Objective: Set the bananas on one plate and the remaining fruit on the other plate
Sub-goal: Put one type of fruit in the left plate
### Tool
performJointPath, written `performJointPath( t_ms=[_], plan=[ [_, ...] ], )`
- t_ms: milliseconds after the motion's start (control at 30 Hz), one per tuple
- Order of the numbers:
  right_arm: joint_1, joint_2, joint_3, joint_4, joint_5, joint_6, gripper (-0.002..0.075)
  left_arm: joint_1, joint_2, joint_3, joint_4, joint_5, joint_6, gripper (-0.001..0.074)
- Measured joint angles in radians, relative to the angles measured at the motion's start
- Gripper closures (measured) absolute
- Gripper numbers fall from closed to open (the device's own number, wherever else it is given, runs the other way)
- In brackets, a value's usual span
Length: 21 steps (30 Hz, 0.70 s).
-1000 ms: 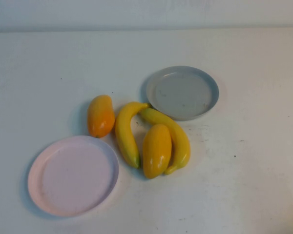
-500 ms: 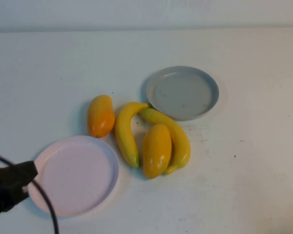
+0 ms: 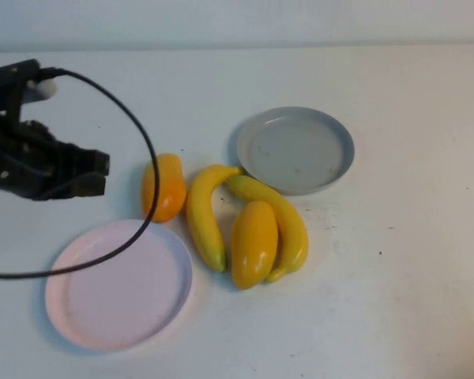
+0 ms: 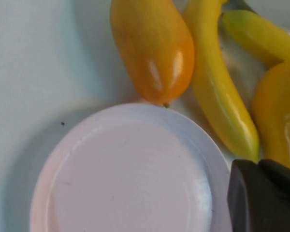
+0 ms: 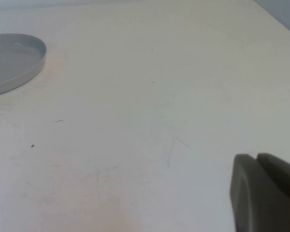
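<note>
Your left gripper (image 3: 95, 174) hangs over the table's left side, just left of the left mango (image 3: 163, 187); its two dark fingers (image 3: 91, 162) point toward the fruit, shut together, holding nothing. A black cable (image 3: 146, 150) loops from the arm across that mango and the pink plate (image 3: 118, 284). You have bare table (image 3: 411, 276) to the right and front of the cluster. The mango's near tip nearly meets the pink plate's far rim. The left banana (image 3: 203, 215) lies just beside it, its tip meeting the right banana (image 3: 278, 218) near the grey plate (image 3: 295, 150); the second mango (image 3: 253, 242) sits wedged between them. Both plates hold nothing. Your right gripper (image 5: 266, 193) shows only in its wrist view, over bare white table; it is closed, holding nothing.
</note>
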Motion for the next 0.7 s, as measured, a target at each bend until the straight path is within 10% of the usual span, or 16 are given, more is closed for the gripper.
performJointPath(
  t_ms=[533,700],
  plan=[
    [0.0,0.0,0.0,0.0,0.0,0.0,0.0742,-0.241,0.534,-0.691,0.414,0.297,-0.316,0.0731],
    [0.0,0.0,0.0,0.0,0.0,0.0,0.0741,-0.257,0.608,-0.782,0.449,0.341,-0.341,0.0552]
  ],
)
